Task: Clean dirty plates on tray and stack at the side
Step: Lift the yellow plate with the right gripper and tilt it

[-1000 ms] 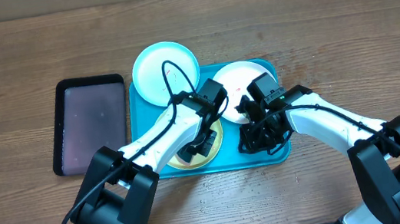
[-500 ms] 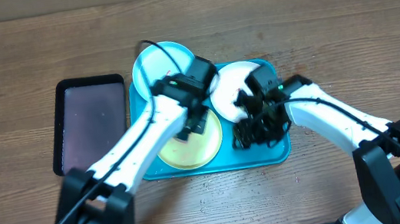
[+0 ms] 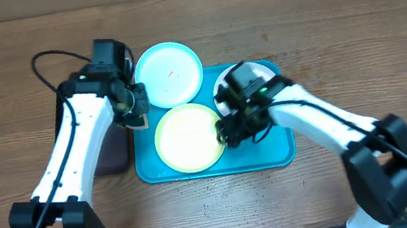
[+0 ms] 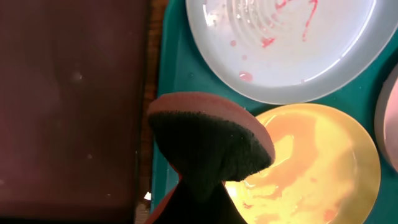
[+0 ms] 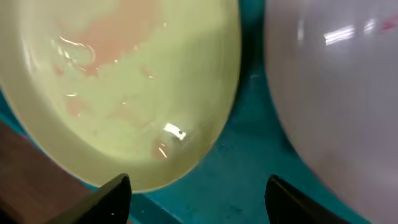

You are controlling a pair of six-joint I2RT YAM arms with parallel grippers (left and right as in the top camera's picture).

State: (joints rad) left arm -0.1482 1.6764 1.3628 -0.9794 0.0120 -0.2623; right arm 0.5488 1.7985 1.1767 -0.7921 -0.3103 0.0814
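The turquoise tray holds the yellow-green plate at its front left and the white plate at its back right, the latter partly under my right arm. The light cyan plate, with red smears, overlaps the tray's back left corner. My left gripper hangs over the tray's left edge, shut on a dark sponge with a reddish top. My right gripper is open above the yellow-green plate's right rim, with bare tray between its fingertips.
A black tray lies left of the turquoise one, mostly under my left arm, and fills the left of the left wrist view. Wooden table surrounds both trays. The white plate lies close behind my right gripper.
My left arm swung off the yellow-green plate to the tray's left edge, still holding the sponge. My right gripper opened wide and moved left toward the yellow-green plate's rim.
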